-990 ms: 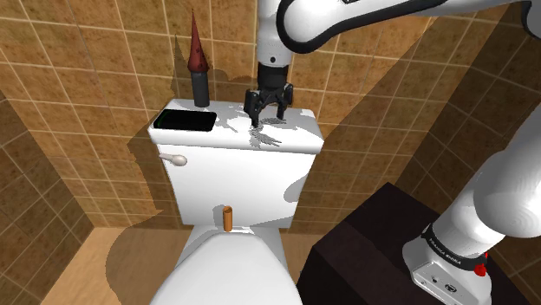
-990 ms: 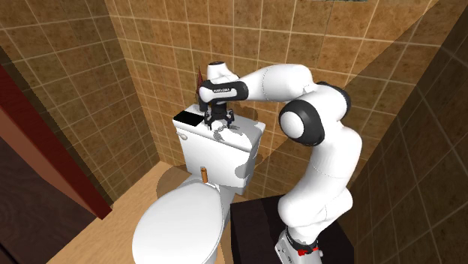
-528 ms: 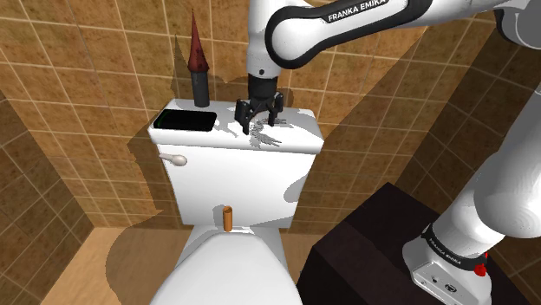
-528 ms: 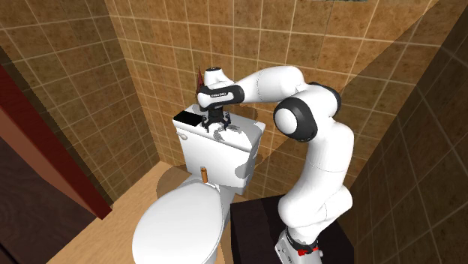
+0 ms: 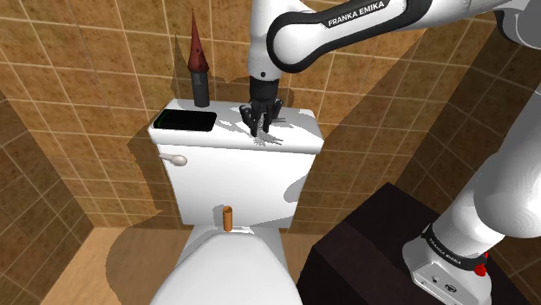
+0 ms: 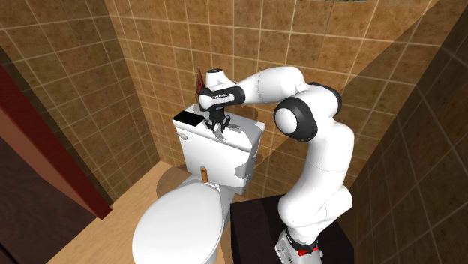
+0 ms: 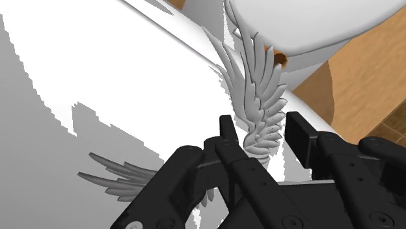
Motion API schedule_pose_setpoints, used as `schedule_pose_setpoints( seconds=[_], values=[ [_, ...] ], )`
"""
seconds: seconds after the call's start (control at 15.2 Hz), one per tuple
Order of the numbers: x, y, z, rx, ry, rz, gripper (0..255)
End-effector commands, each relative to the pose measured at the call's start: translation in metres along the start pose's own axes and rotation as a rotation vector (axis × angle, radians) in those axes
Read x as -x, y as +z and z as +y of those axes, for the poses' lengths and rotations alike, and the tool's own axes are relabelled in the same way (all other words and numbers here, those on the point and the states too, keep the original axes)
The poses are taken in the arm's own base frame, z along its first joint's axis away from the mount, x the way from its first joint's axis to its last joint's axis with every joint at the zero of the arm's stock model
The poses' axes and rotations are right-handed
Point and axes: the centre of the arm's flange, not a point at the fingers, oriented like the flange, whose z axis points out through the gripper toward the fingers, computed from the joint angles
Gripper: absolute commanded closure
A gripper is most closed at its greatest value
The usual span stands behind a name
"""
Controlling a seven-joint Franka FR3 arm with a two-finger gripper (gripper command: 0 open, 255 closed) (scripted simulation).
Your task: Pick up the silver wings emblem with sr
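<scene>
The silver wings emblem [image 5: 269, 138] lies flat on the white toilet tank lid [image 5: 299, 130], its feathered wings spread. My black gripper [image 5: 260, 126] points straight down on it, fingers drawn in. In the wrist view one grey wing [image 7: 256, 84] runs up between the two black fingertips [image 7: 226, 133], which stand either side of its base; the gripper [image 7: 263, 135] is not yet shut on it. A second wing [image 7: 114, 179] fans out beside the left finger. In the second exterior view the gripper [image 6: 218, 127] sits over the emblem on the lid.
A black flat slab [image 5: 185, 121] lies at the lid's left end in the shoulder view, with a dark red cone on a black base [image 5: 198, 61] behind it. A flush handle [image 5: 176, 159], a small brown cylinder [image 5: 228, 217] and the toilet seat cover [image 5: 230, 269] are below. Tiled walls are close behind.
The gripper came down onto the tank lid and its fingers, spread wide before, have drawn in around the emblem's wing. The emblem stays on the lid.
</scene>
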Motion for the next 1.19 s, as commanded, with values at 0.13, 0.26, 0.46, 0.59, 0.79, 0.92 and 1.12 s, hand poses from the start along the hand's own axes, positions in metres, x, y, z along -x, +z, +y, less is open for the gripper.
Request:
schedule_pose_setpoints(
  seconds=[0.13, 0.26, 0.46, 0.59, 0.79, 0.92, 1.12],
  values=[
    [0.004, 0.007, -0.004, -0.004, -0.009, -0.009, 255],
    [0.001, 0.007, -0.007, -0.003, -0.009, -0.009, 255],
    [0.001, -0.009, -0.007, -0.003, -0.009, -0.009, 255],
    [0.001, -0.020, -0.007, -0.003, -0.009, -0.009, 255],
    [0.001, -0.036, -0.007, -0.003, -0.009, -0.009, 255],
    [0.001, -0.046, -0.007, -0.003, -0.009, -0.009, 255],
    [0.001, -0.062, -0.008, -0.003, -0.009, -0.009, 255]
  ],
)
